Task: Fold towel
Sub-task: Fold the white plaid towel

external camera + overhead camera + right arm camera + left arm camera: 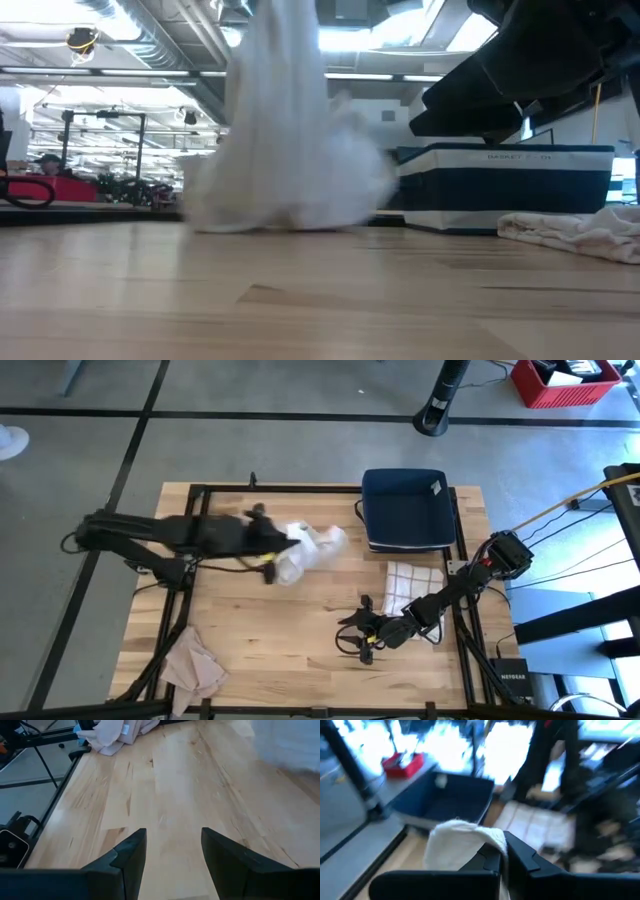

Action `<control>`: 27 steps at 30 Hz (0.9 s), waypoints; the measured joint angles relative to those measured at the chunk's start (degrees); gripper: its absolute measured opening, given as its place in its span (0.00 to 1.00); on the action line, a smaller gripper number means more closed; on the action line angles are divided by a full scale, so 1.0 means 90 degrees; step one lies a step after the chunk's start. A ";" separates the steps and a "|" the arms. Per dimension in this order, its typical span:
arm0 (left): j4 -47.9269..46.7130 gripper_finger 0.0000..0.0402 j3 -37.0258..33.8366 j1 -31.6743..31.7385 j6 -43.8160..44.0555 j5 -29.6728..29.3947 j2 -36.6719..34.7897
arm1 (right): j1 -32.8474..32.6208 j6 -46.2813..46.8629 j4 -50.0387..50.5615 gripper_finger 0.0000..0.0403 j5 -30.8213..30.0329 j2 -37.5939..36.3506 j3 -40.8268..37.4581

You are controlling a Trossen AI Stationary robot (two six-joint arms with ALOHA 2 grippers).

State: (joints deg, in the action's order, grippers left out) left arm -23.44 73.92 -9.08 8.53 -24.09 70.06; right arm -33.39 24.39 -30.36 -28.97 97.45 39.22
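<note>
From above, the left hand sits near the middle of the pale wooden table, its fingers pinched shut on a crumpled white cloth towel that bunches just beside a dark blue rectangular fabric basket. A white checked cloth lies flat below the basket. The right hand rests low near the table's front edge with its fingers about half open and nothing between them. A beige crumpled cloth lies at the front left corner.

At table height, the white towel hangs in a tall drape, its lower edge seemingly touching the wood, though blur makes that uncertain. The blue basket stands behind it and the checked cloth lies at the right.

The left wrist view shows the white towel clamped between closed dark fingers, basket beyond.

The right wrist view shows parted fingers over bare wood, the beige cloth farther off.
</note>
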 joint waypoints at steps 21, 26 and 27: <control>-0.1023 0.01 0.0106 -0.1445 0.0501 -0.0139 -0.0599 | 0.0002 -0.0037 0.0048 0.48 -0.0340 -0.0002 0.0000; -0.1207 0.01 0.0106 -0.1644 0.0502 -0.0066 -0.0432 | 0.0002 -0.0064 0.0055 0.48 -0.0310 -0.0002 0.0000; -0.1255 0.01 0.0106 -0.1691 0.0490 -0.0058 -0.0424 | 0.0002 -0.0047 0.0064 0.48 -0.0219 -0.0002 0.0000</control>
State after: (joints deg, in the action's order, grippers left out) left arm -34.73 74.87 -24.30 12.94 -24.61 66.25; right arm -33.36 23.96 -29.79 -30.95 97.43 39.22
